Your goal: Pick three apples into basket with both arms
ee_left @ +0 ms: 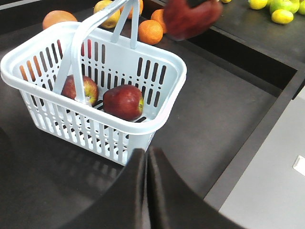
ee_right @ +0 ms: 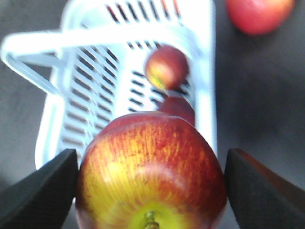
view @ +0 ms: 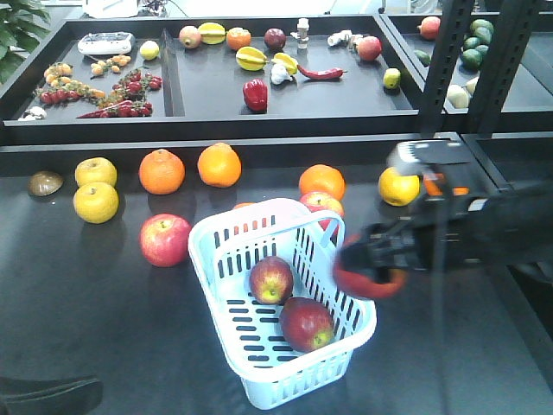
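Dark red skin with a yellow-green patch round the stem marks the third apple (ee_right: 151, 174), held in the right claw (view: 370, 264) just beside the basket (view: 226, 238) at its right rim, above the worktop (view: 86, 320). The pads (ee_right: 45, 191) press on opposite flanks at the widest girth, stem towards the wrist camera; this is judged the soundest hold, since a smooth, waxy round body may slip if gripped off the middle. The fruit looks firm and moderately heavy; a hard drop could bruise it or knock the two apples already inside, one near the centre (view: 271, 278) and one (view: 306, 322) towards the near end, close together. The basket is thin slotted plastic, judged light and liable to slide if struck; one handle (ee_left: 90, 38) stands raised. The left claw (ee_left: 146, 157) hangs low before the basket's near corner, jaws closed together with nothing between them. A brighter pink apple (view: 164, 239) lies on the worktop left of the basket.
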Robot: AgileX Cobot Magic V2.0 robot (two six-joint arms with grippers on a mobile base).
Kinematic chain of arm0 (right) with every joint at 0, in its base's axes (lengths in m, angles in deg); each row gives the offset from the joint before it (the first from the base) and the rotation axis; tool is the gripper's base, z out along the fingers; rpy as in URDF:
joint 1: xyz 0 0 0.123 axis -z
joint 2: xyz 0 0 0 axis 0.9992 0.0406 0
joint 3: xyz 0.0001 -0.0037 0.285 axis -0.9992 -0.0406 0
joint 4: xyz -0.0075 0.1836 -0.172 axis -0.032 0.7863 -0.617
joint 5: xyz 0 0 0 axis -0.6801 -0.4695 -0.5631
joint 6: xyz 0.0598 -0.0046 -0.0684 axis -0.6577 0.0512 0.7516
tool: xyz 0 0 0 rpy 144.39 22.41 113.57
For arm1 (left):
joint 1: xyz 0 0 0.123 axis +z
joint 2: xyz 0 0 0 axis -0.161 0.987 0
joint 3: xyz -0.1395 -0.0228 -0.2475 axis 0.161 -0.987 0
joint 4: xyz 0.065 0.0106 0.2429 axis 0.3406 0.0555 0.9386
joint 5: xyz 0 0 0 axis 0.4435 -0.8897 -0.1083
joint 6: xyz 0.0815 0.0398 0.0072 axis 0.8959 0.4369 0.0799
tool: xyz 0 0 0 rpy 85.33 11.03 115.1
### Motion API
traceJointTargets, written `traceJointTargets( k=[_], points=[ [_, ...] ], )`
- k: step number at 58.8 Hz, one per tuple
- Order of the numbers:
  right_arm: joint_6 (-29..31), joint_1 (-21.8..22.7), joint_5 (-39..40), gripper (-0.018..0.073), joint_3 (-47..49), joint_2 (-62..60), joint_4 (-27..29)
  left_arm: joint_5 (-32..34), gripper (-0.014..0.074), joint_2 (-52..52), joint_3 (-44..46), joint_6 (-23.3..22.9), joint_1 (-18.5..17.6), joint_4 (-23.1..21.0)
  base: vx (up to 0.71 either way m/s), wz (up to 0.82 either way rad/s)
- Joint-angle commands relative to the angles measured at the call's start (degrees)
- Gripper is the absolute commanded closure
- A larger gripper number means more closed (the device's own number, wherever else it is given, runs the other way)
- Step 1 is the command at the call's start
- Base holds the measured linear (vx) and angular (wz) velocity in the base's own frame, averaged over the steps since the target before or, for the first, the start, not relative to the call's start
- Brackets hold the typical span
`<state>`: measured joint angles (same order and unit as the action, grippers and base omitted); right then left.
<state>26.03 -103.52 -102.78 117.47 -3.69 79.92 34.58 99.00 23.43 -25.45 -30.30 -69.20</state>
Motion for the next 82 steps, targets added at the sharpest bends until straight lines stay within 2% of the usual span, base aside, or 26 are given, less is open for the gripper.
traceJointTargets(
  k=[1, 7, 13, 16, 24, 29, 35, 39, 48, 60, 72, 82],
  points=[
    [1.4, -3.2, 8.3, 0.0253, 1.7, 1.4, 2.5, 2.2, 0.0603, 0.1, 1.5, -0.1, -0.2, -1.8, 0.0, 0.0],
    [2.2, -5.5, 13.3, 0.0029, 1.8, 4.5, 2.9, 2.2, 0.0603, 0.1, 1.5, -0.1, -0.2, -1.8, 0.0, 0.0],
    [2.5, -6.9, 13.8, -0.0139, 3.6, 6.5, 2.6, 2.0, 0.0603, 0.1, 1.5, -0.1, -0.2, -1.8, 0.0, 0.0],
    [2.5, -6.9, 13.6, -0.0171, 4.4, 6.9, 2.4, 2.0, 0.0603, 0.1, 1.5, -0.1, -0.2, -1.8, 0.0, 0.0],
    [2.1, -6.9, 12.4, -0.0155, 5.1, 6.9, 2.4, 1.9, 0.0603, 0.1, 1.5, -0.1, -0.2, -1.8, 0.0, 0.0],
    [2.1, -6.9, 10.5, -0.0113, 5.1, 6.4, 2.4, 1.8, 0.0603, 0.1, 1.5, -0.1, -0.2, -1.8, 0.0, 0.0],
    [2.0, -6.8, 5.3, 0.0019, 5.1, 5.4, 2.5, 1.7, 0.0603, 0.1, 1.5, -0.1, -0.2, -1.8, 0.0, 0.0],
    [2.0, -6.8, 1.7, 0.0165, 5.1, 4.2, 2.1, 1.5, 0.0603, 0.1, 1.5, -0.1, -0.2, -1.9, 0.0, 0.0],
    [3.8, -6.8, -4.5, 0.0578, 4.2, -0.2, 1.8, 1.1, 0.0603, 0.1, 1.5, -0.1, -0.2, -2.3, 0.0, 0.0],
    [5.3, -6.8, -7.5, 0.0566, -3.2, -12.8, 1.3, 0.2, 0.0603, 0.1, 1.5, -0.1, -0.2, -2.3, 0.0, 0.0],
    [4.1, -6.8, -2.9, 0.0564, -16.7, -30.3, -3.0, 0.3, 0.0603, 0.1, 1.5, -0.1, -0.2, -2.3, 0.0, 0.0],
    [3.6, -6.8, 0.4, 0.0564, -23.9, -40.3, -4.9, 0.4, 0.0603, 0.1, 1.5, -0.1, -0.2, -2.3, 0.0, 0.0]
  ],
)
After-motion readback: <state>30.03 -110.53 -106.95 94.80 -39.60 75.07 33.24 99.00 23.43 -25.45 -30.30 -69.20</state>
